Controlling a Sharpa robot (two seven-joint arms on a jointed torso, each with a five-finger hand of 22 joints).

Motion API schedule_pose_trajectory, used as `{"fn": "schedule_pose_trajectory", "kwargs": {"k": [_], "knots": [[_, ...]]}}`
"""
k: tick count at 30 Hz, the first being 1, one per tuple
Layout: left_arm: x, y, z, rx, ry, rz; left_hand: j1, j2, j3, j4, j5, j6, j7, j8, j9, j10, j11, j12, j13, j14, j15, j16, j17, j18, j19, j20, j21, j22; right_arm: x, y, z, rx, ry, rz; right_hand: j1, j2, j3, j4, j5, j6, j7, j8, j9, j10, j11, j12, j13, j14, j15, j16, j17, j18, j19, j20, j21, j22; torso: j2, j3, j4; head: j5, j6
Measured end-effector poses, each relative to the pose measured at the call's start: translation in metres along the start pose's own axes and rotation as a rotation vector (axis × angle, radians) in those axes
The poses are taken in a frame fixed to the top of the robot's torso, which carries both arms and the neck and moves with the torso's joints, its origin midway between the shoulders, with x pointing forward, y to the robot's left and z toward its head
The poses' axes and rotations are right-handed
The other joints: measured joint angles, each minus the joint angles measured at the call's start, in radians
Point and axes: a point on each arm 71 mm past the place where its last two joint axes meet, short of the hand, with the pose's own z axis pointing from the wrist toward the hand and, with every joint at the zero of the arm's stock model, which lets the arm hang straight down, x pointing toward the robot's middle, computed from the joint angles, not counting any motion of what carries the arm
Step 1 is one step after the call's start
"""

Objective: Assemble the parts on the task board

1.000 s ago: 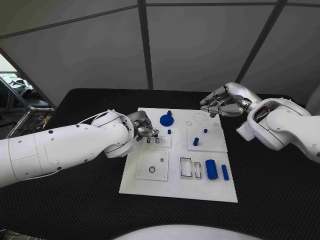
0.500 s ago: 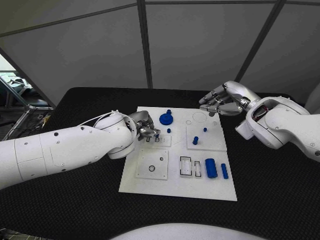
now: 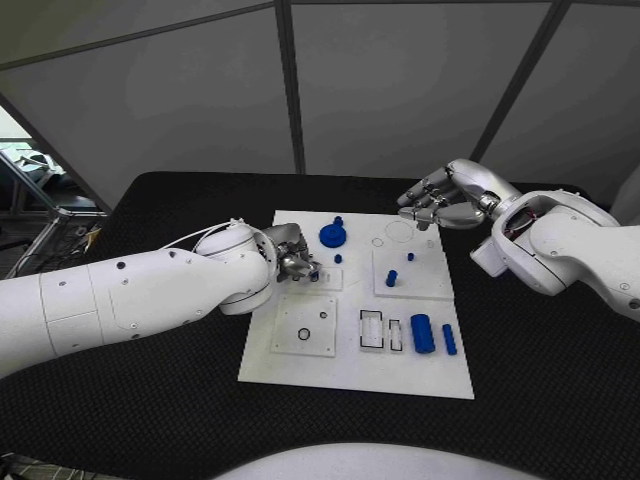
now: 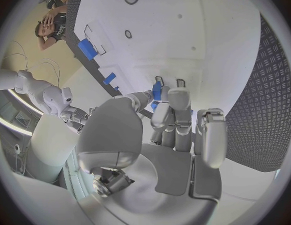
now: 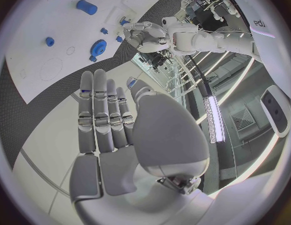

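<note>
The white task board lies mid-table. My left hand hovers over its left side and pinches a small blue part between its fingertips, just above two small slots in the board. My right hand hangs over the board's far right corner with its fingers straight, apart and holding nothing. On the board stand a blue gear, a blue peg and a smaller peg. A blue cylinder and a blue bar lie near the front right.
A square inset with a round hole and rectangular slots sit at the board's front. Black table surrounds the board. Grey wall panels stand behind the table.
My left hand has edged slightly towards the slots with the blue part still pinched. My right hand has stayed still at the board's corner.
</note>
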Motion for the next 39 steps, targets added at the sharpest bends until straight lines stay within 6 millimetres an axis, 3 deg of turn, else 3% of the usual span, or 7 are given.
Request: {"fn": "schedule_pose_trajectory", "kwargs": {"k": [22,39], "knots": [[0.0017,-0.0014,0.0007,-0.004,0.02,0.021,-0.001,-0.001,0.014,-0.008,-0.003,0.001,-0.001,0.004,0.0,0.0,0.0,0.0,0.0,0.0,0.0,0.0,0.0,0.0,0.0,0.0,0.0,0.0,0.0008,0.0003,0.0,-0.003,0.009,-0.01,-0.006,0.006,-0.003,0.003,0.0,0.0,0.0,0.0,0.0,0.0,0.0,0.0,-0.003,0.0,0.0,-0.004,0.002,0.0,0.0,0.0,-0.004,-0.003,-0.001,-0.0003,0.0012,-0.008,0.007],[0.0021,-0.001,0.0007,-0.009,0.04,0.037,-0.005,0.003,0.015,-0.009,-0.001,0.002,-0.002,0.003,0.002,0.001,0.002,0.0,0.0,0.0,0.0,-0.004,0.0,0.0,0.0,0.0,0.0,0.0,0.0019,0.0005,0.0005,-0.002,0.02,-0.013,-0.006,0.006,-0.006,0.006,0.0,0.0,0.0,0.0,0.0,0.0,0.0,0.0,-0.003,0.0,0.0,-0.004,0.002,0.0,0.0,0.0,-0.004,-0.003,0.0,-0.0003,0.0012,-0.007,0.004]]}}
